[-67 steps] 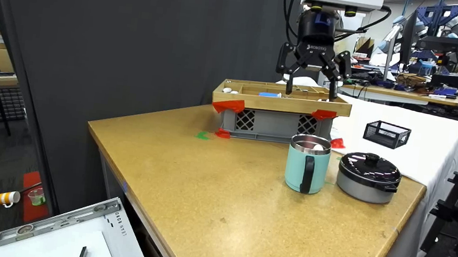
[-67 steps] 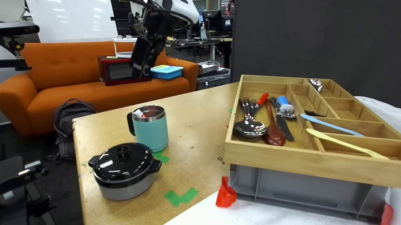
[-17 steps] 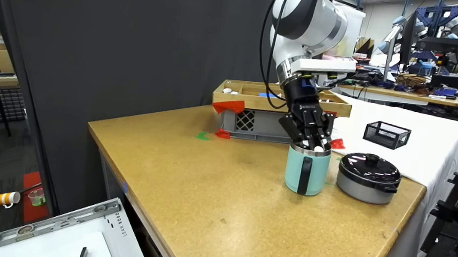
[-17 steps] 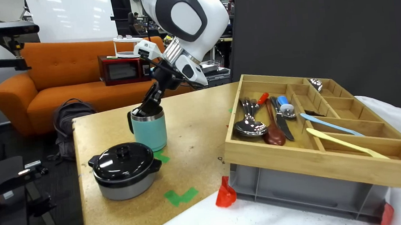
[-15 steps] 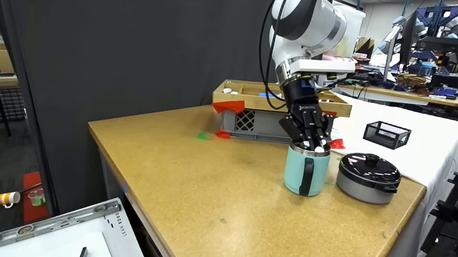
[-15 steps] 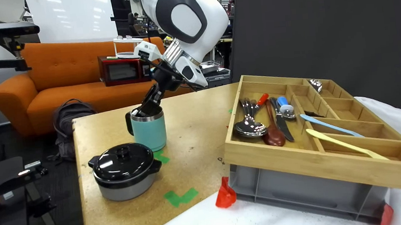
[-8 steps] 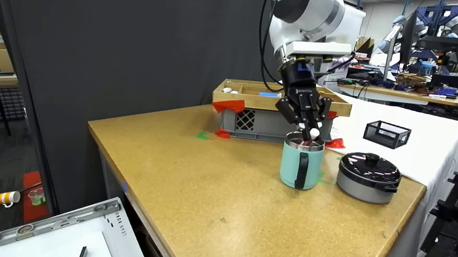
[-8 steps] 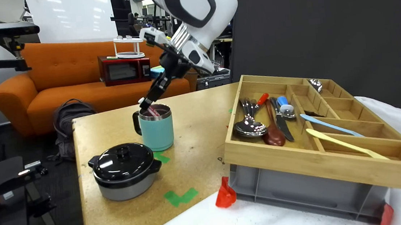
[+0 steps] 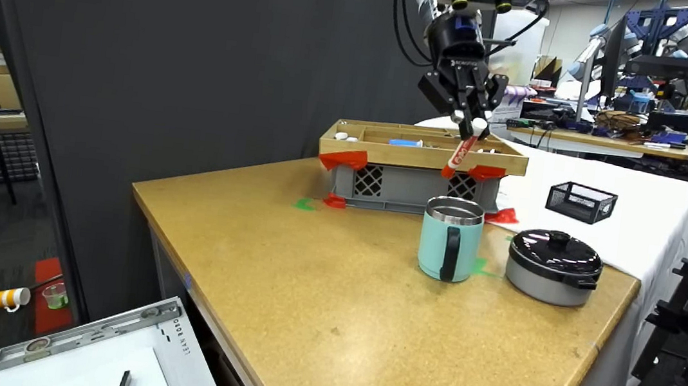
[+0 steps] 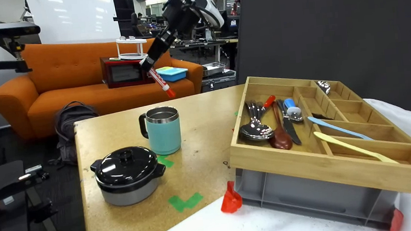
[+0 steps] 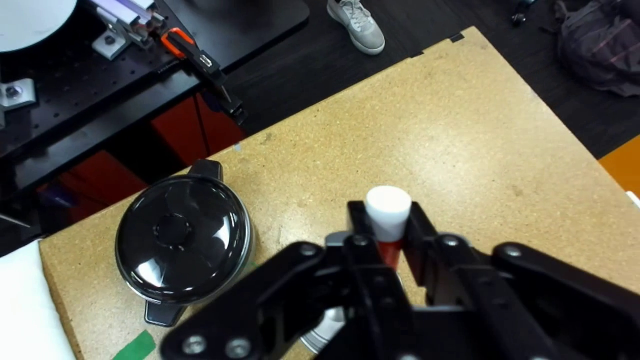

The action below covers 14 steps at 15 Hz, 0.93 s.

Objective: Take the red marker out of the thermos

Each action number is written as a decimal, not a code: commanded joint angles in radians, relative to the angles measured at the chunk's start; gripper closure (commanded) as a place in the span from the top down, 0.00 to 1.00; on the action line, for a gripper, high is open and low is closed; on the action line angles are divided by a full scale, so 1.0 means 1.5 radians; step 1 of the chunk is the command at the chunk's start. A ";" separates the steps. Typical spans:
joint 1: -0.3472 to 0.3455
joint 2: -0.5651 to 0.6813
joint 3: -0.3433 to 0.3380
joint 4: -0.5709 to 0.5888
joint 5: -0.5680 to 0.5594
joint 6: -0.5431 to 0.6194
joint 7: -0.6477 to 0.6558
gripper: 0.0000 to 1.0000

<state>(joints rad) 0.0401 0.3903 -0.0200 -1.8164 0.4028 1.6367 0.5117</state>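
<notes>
Marker [image 10: 159, 80] risen from thermos [image 10: 164, 136]; tan table [image 10: 206, 130], orange sofa [image 10: 71, 95].

The tan table [image 10: 205, 130] bears the thermos [image 10: 164, 136] (upright), a lidded pot [image 10: 127, 177], green tape [image 10: 185, 203].

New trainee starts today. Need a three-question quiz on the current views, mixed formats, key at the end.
1. True or false: the gripper holds the red marker clear of the thermos.

2. Multiple choice: which end of the red marker points down?
A) the white end
B) the red end
C) neither, it lies flat

3. Fill in the blank: beside the thermos stands a grey pot with a ____ lid on it.

Key: 1. True. 2. B. 3. Black.
</notes>
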 commanded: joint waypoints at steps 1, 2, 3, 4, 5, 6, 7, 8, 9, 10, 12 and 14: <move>0.019 -0.032 0.000 -0.031 0.002 0.081 0.021 0.05; 0.027 -0.031 0.004 -0.033 -0.001 0.108 0.025 0.05; 0.039 -0.026 0.011 -0.035 -0.006 0.141 0.028 0.05; 0.050 -0.020 0.017 -0.040 -0.011 0.173 0.028 0.05; 0.064 -0.010 0.025 -0.046 -0.019 0.206 0.031 0.05; 0.078 0.000 0.032 -0.053 -0.026 0.234 0.035 0.05; 0.092 0.014 0.040 -0.060 -0.035 0.260 0.039 0.05; 0.105 0.030 0.045 -0.062 -0.046 0.280 0.046 0.05; 0.118 0.051 0.049 -0.066 -0.057 0.309 0.054 0.05; 0.128 0.069 0.050 -0.065 -0.069 0.324 0.060 0.05; 0.143 0.107 0.050 -0.069 -0.083 0.372 0.061 0.05; 0.146 0.138 0.053 -0.070 -0.081 0.410 0.055 0.05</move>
<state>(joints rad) 0.2583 0.5649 0.0564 -1.9229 0.2953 2.1941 0.5918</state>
